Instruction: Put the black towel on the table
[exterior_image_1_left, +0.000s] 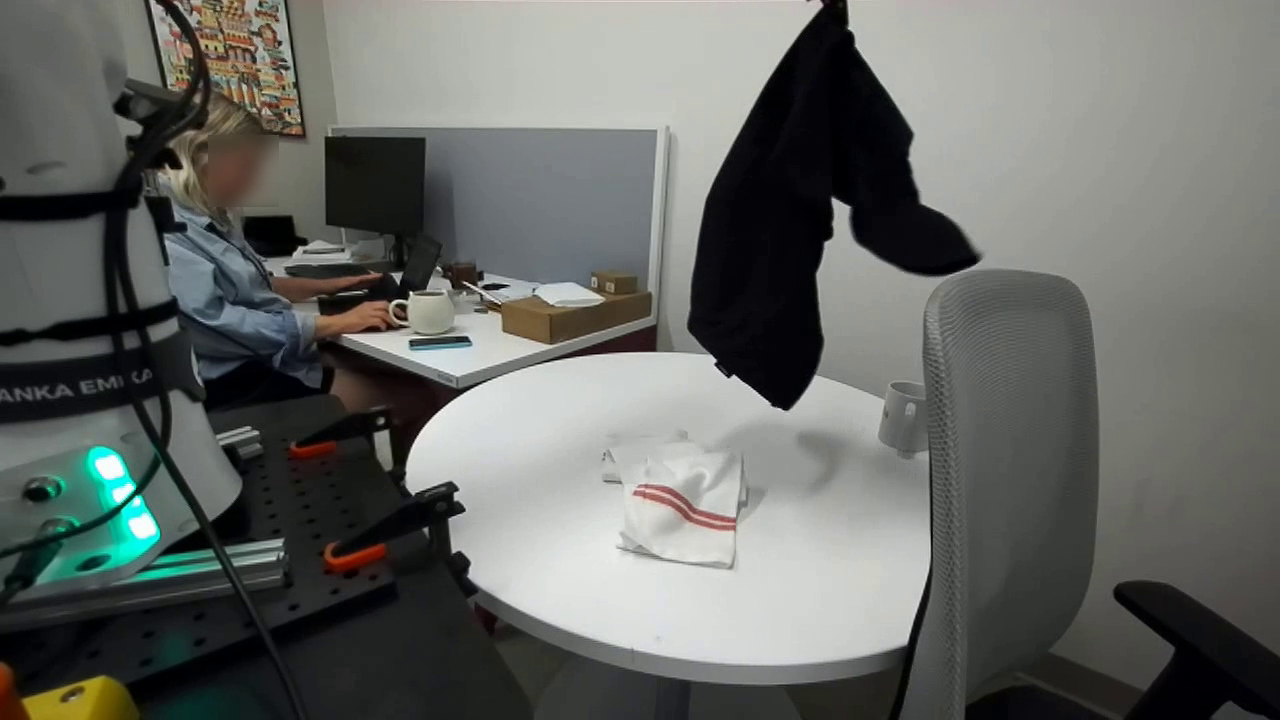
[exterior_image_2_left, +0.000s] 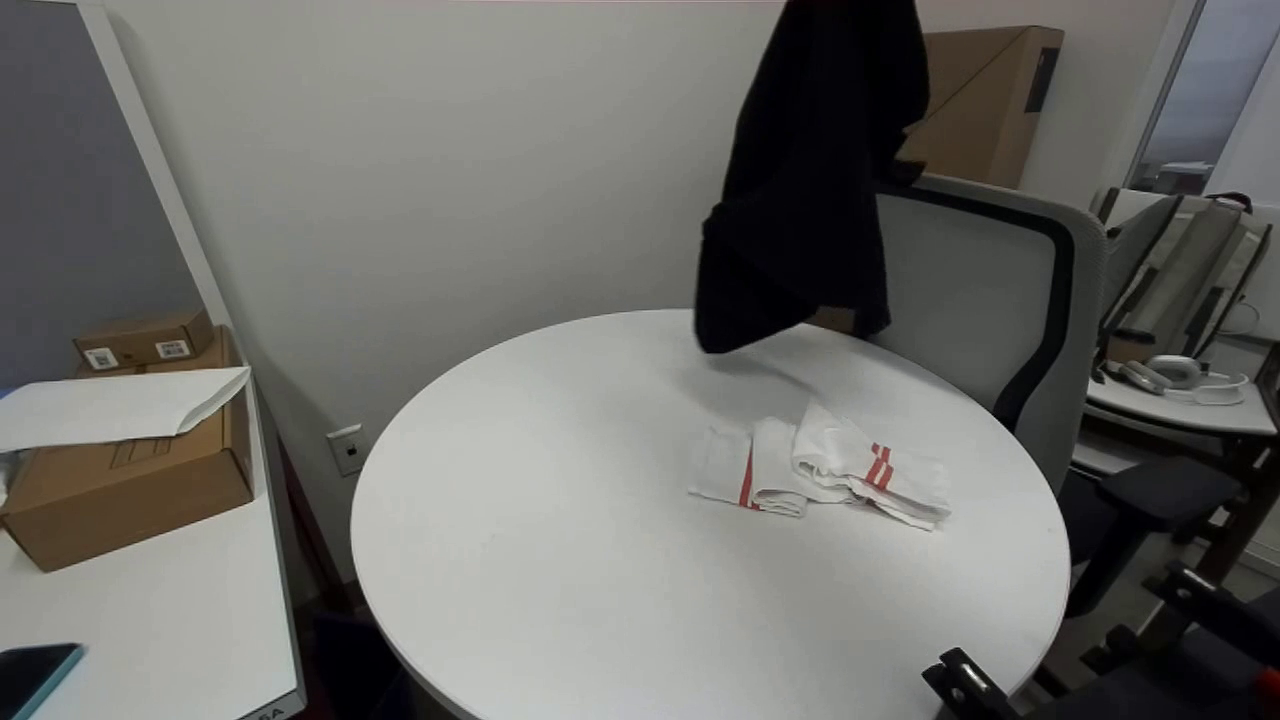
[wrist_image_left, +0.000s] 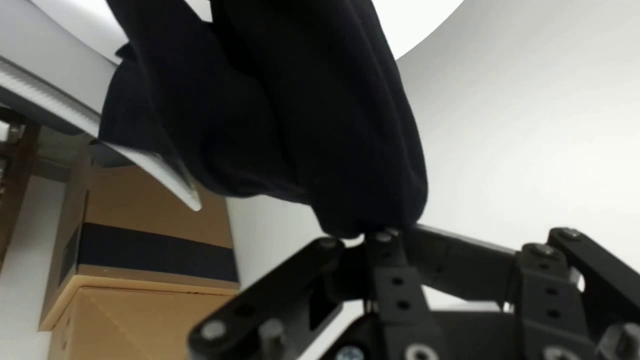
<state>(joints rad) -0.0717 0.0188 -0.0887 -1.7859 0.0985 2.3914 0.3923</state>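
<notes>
The black towel (exterior_image_1_left: 780, 220) hangs in folds above the back part of the white round table (exterior_image_1_left: 540, 490), its lower end apart from the top. In an exterior view, the towel (exterior_image_2_left: 810, 190) hangs in front of the chair back and beyond the striped cloth on the table (exterior_image_2_left: 540, 500). My gripper (exterior_image_1_left: 836, 8) shows only at the top edge of an exterior view. In the wrist view, the gripper (wrist_image_left: 372, 234) is shut on a bunched end of the towel (wrist_image_left: 330, 110); the cloth hides the fingertips. The table (wrist_image_left: 420, 20) shows behind it.
A white cloth with red stripes (exterior_image_1_left: 685, 510) lies on the table, also in an exterior view (exterior_image_2_left: 870, 475). A white mug (exterior_image_1_left: 903, 415) stands by the grey chair (exterior_image_1_left: 1010, 450). Cardboard boxes (wrist_image_left: 155, 210) stand behind the chair. A person sits at a desk (exterior_image_1_left: 480, 350).
</notes>
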